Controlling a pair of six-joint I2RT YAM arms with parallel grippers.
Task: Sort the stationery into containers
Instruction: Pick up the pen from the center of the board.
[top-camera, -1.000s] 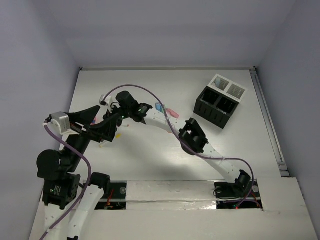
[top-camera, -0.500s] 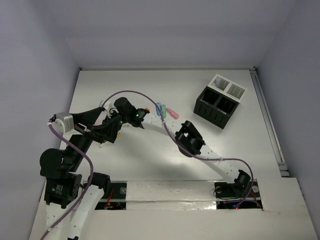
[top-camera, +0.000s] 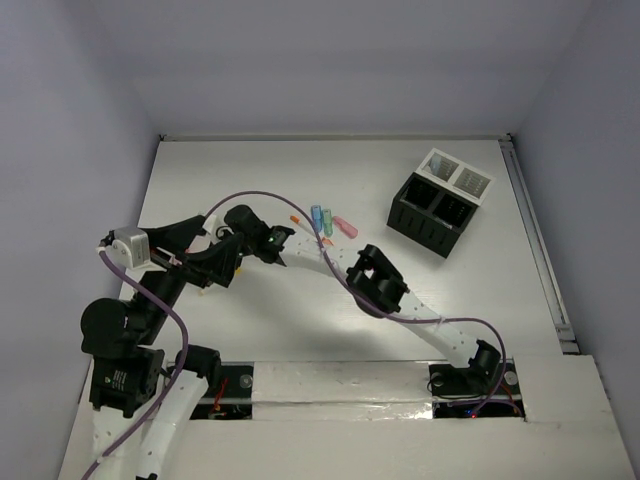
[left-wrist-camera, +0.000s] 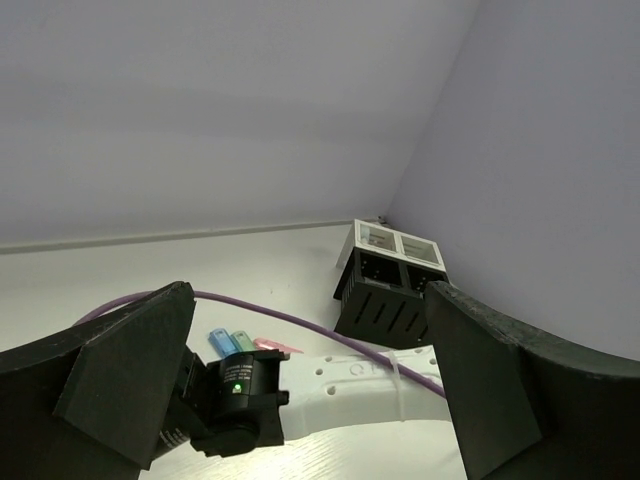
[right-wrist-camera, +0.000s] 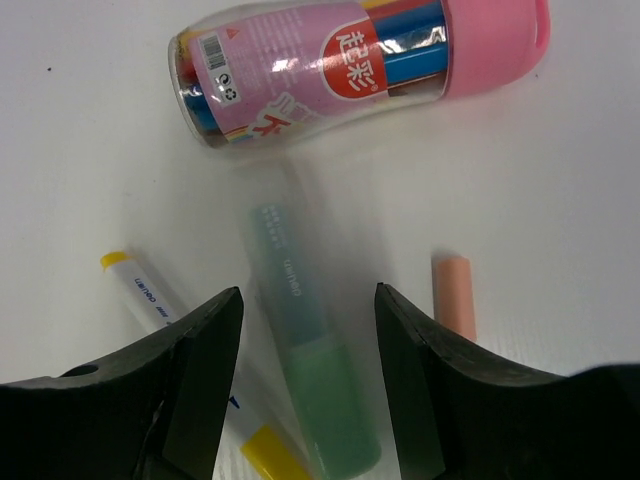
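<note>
In the right wrist view a green highlighter (right-wrist-camera: 312, 385), blurred, lies on the white table between the fingers of my right gripper (right-wrist-camera: 308, 300). The jaws are open, with a gap on each side of it. Around it lie a clear pink-capped tube of pens (right-wrist-camera: 350, 60), a white pen with a yellow cap (right-wrist-camera: 150, 298) and a peach stub (right-wrist-camera: 455, 295). My left gripper (left-wrist-camera: 310, 300) is wide open and empty, just near of the right gripper (top-camera: 222, 230). Blue (top-camera: 316, 214), green (top-camera: 327, 218) and pink (top-camera: 345, 226) markers lie mid-table. The black box (top-camera: 432, 215) and its white tray (top-camera: 455, 176) stand back right.
The right arm (top-camera: 375, 280) stretches diagonally across the table to the left, with its purple cable (top-camera: 290, 185) looping above it. The left arm (top-camera: 150, 290) crowds the same left area. Grey walls close in the table on three sides. A small orange piece (top-camera: 293, 217) lies by the markers.
The right wrist has moved left and toward the near edge, down onto the left pile. Its jaws have narrowed around the green highlighter. The left arm has barely shifted.
</note>
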